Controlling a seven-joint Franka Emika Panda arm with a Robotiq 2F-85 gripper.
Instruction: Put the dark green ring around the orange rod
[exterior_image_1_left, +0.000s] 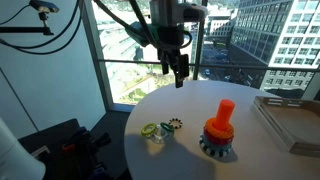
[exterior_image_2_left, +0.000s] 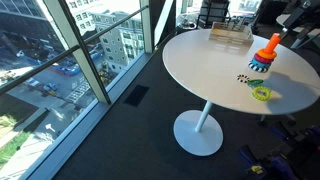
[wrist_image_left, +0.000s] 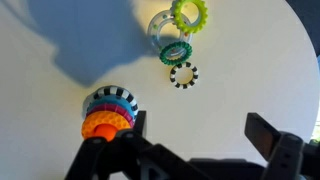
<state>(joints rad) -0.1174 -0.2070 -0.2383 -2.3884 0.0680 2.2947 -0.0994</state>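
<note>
Your gripper (wrist_image_left: 195, 128) hangs, jaws spread, holding nothing. The dark green ring (wrist_image_left: 175, 52) leans on the clear ring, well apart from the orange rod (wrist_image_left: 105, 120) — light, stiff, likely slippery plastic — so pinch across its rim.

The white round table (exterior_image_1_left: 180, 160) bears orange rod (exterior_image_1_left: 221, 115), dark green ring (wrist_image_left: 175, 52), lime ring (wrist_image_left: 188, 13).

Table (wrist_image_left: 250, 60): smooth white top, matt with a faint sheen. Orange rod (wrist_image_left: 103, 122): moulded plastic, satin finish. Dark green ring (wrist_image_left: 175, 52) and lime ring (wrist_image_left: 187, 14): same bumpy plastic look. Clear ring (wrist_image_left: 160, 25) looks like glossy see-through plastic. Gripper (wrist_image_left: 200, 128): matt black; can't tell whether plastic or metal.
</note>
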